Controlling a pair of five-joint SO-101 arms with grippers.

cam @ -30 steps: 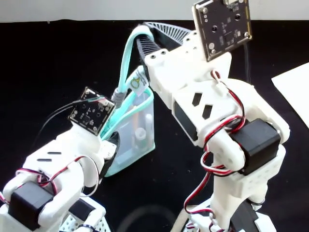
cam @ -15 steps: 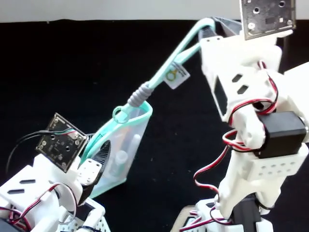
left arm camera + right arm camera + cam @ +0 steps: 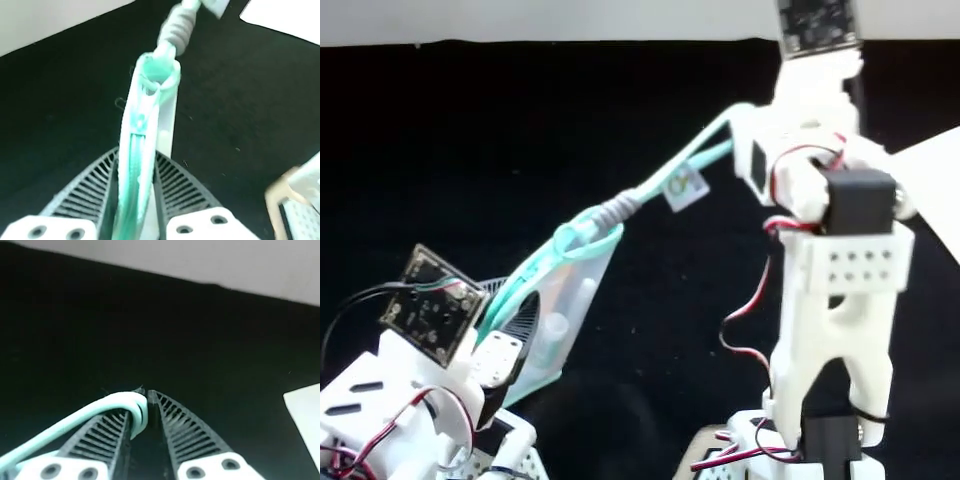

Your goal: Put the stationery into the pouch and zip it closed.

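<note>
The left gripper (image 3: 138,165) was clamped on the zipper edge of the pouch (image 3: 568,300). The right gripper (image 3: 147,397) was pinched shut on the cord (image 3: 90,413), which stretched taut from the pouch.

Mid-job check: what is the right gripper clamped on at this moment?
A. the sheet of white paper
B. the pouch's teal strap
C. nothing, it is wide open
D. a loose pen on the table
B: the right wrist view shows the right gripper shut on the teal strap, which in the high view runs down to the pouch gripped by the left gripper.
</note>
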